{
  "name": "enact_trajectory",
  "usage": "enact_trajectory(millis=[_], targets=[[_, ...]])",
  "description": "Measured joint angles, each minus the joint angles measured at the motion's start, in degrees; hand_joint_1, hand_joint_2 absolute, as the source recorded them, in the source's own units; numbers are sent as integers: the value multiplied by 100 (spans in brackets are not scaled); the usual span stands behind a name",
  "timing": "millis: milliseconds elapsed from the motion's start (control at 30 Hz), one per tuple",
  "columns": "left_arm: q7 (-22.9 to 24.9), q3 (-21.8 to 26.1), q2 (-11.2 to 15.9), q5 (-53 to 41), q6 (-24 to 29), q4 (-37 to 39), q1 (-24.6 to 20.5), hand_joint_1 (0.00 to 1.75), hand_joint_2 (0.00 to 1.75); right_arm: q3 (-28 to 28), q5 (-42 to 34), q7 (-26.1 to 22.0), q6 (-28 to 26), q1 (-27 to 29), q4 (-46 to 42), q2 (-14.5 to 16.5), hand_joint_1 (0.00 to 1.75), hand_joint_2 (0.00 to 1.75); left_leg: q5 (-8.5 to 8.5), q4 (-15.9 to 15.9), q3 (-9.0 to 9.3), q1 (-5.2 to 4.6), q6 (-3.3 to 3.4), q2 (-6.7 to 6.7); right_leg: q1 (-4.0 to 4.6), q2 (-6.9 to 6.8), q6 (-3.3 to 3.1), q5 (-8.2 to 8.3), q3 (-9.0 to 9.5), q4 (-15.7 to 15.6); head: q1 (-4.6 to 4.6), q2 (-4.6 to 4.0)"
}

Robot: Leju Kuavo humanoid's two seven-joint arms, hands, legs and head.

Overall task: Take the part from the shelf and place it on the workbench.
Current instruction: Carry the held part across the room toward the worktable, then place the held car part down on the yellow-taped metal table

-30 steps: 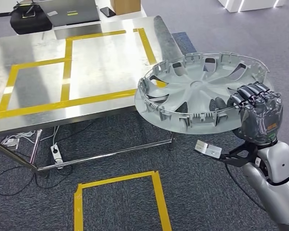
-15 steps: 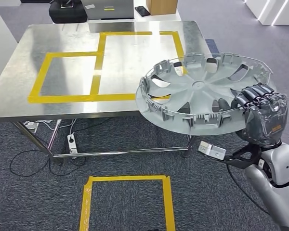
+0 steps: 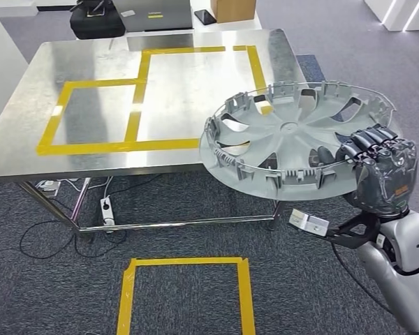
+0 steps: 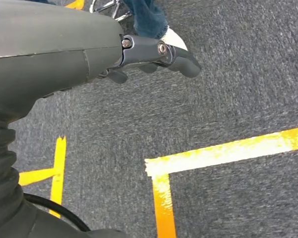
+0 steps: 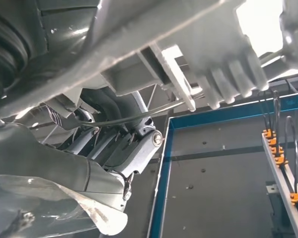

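Left of scene: the workbench, steel top with yellow tape rectangles, sits squarer and more centred than a second ago. The whole picture has shifted, so the camera turned; the table did not move. A power strip and cables lie under it, and a taped square marks the carpet in front. In the left wrist view the left hand hangs over carpet with fingers bent at the joints, nothing in them; a person's shoe and trouser leg stand beyond it.

Centre-right: the part, a grey wheel cover, is held roughly flat in the air, inner side up, its far edge overlapping the bench's right corner in view and most of it over the floor.

Right: the right hand grips the cover's near rim, fingers curled over the edge.

Judgement: the robot now faces the bench with the part carried. What remains is reaching further left over the taped area, lowering, then releasing.
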Motion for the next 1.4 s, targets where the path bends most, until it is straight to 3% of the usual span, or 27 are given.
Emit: enact_trajectory(millis=[67,100,267,333,400,433,467,533,567,600,633,767,833,900,933,967,1000,1067,1100,1133,1200,1267,1300,1333,1400], targets=[[-5,0,10,1,-3,1,-1,0,175,-2,-2,-1,-5,9,-1,-4,175,175,353,-757,355,-15,49,13,8,-6,29,-53,69,-2,1,-1],[-8,-1,14,1,-5,1,-6,0,175,-4,-3,-1,-13,12,-2,-6,175,175,414,-1031,486,-26,72,21,15,-7,53,-73,84,-5,0,-1],[-13,0,19,4,-10,2,9,0,175,-9,-17,-7,-37,29,-27,-35,175,175,332,-1310,648,-26,193,19,13,-8,212,-167,70,20,9,-1],[-16,0,25,7,-19,2,5,0,175,-15,-38,-7,-38,34,-33,-59,175,175,311,-1358,719,-9,251,14,14,2,235,-384,-237,550,33,-2],[-17,0,33,9,-33,3,2,0,175,-17,-52,-8,-38,41,-33,-71,175,175,255,-1359,770,-21,287,13,16,7,244,-594,-726,1308,42,-2],[-18,0,32,9,-39,5,7,0,175,-15,-54,-9,-38,52,-33,-71,175,175,218,-1358,811,-28,292,11,16,7,246,-565,-905,1512,40,-2],[-20,0,32,9,-42,7,11,0,175,-13,-54,-10,-38,63,-33,-71,175,175,173,-1358,864,-32,292,6,17,7,244,-424,-988,1518,41,-2],[-34,0,31,11,-54,11,16,0,175,-13,-55,-15,-39,86,-33,-71,175,175,56,-1359,1010,-34,277,-6,18,6,227,114,-852,930,42,-2],[-46,1,32,13,-62,11,14,0,175,-13,-56,-17,-40,90,-33,-71,175,175,-8,-1358,1065,-43,256,-10,25,5,219,296,-710,589,38,-2],[-58,1,33,15,-68,12,10,0,175,-14,-57,-21,-43,90,-37,-72,175,175,-66,-1353,1101,-52,230,-13,33,6,201,373,-562,287,33,-2],[-69,2,35,17,-71,13,7,0,175,-15,-60,-23,-45,92,-42,-74,175,175,-110,-1358,1121,-60,202,-15,42,9,179,351,-462,123,25,-2],[-96,2,53,16,-55,12,-14,0,175,-40,-69,-28,-63,127,-61,-87,175,175,-258,-1337,1234,-67,82,-2,22,19,50,129,-227,1,-8,-1],[-104,2,60,15,-50,13,-24,0,175,-53,-69,-27,-64,146,-74,-91,175,175,-412,-861,1023,-47,8,10,-6,3,11,17,-58,-28,-45,-2],[-104,2,55,13,-50,14,-9,0,175,-51,-69,-28,-64,147,-78,-92,175,175,-581,-52,470,-14,-53,14,-10,-4,4,-131,103,-30,-68,-2],[-104,2,54,11,-50,14,8,0,175,-50,-70,-30,-64,152,-78,-92,175,175,-566,237,212,-2,-67,15,-11,0,10,-212,200,-30,-70,-2],[-103,2,54,9,-50,15,25,0,175,-48,-69,-31,-64,156,-79,-92,175,175,-418,336,31,4,-70,15,-13,3,18,-303,315,-31,-69,-2],[-103,2,54,7,-49,15,38,0,175,-47,-68,-31,-64,161,-79,-92,175,175,-138,202,-44,6,-61,15,-16,5,26,-394,446,-31,-71,-2],[-93,2,58,2,-41,17,50,0,175,-45,-61,-32,-63,169,-79,-92,175,175,494,-362,-2,-5,-14,16,-22,4,51,-580,699,-59,-68,-2],[-86,2,60,0,-34,23,54,0,175,-42,-57,-33,-66,165,-78,-92,175,175,682,-552,60,-24,21,19,-21,7,80,-651,799,-89,-74,-2],[-78,1,62,-5,-22,28,60,0,175,-38,-55,-36,-69,164,-78,-92,175,175,733,-644,119,-46,64,30,-25,25,117,-697,881,-135,-79,-2],[-50,0,68,-15,11,38,67,0,175,-25,-53,-46,-73,154,-78,-92,175,175,666,-647,214,-99,153,49,-34,48,197,-706,1008,-252,-94,-2],[-25,0,69,-33,43,39,52,0,175,-8,-46,-63,-63,147,-86,-92,175,175,549,-855,377,-87,221,46,-45,37,251,-720,1099,-356,-83,-2],[-22,0,69,-42,55,39,32,0,175,0,-38,-70,-51,136,-87,-92,175,175,468,-1027,499,-64,242,32,-42,28,264,-754,1056,-286,-65,-1],[-23,0,69,-48,61,39,13,0,175,14,-25,-75,-33,129,-84,-92,175,175,383,-1210,631,-42,266,17,-39,26,272,-827,897,-58,-41,-1],[-26,0,66,-55,68,40,-1,0,175,60,5,-86,17,119,-45,-83,175,175,260,-1415,808,-34,298,-6,-32,25,281,-1006,324,736,1,-2]])
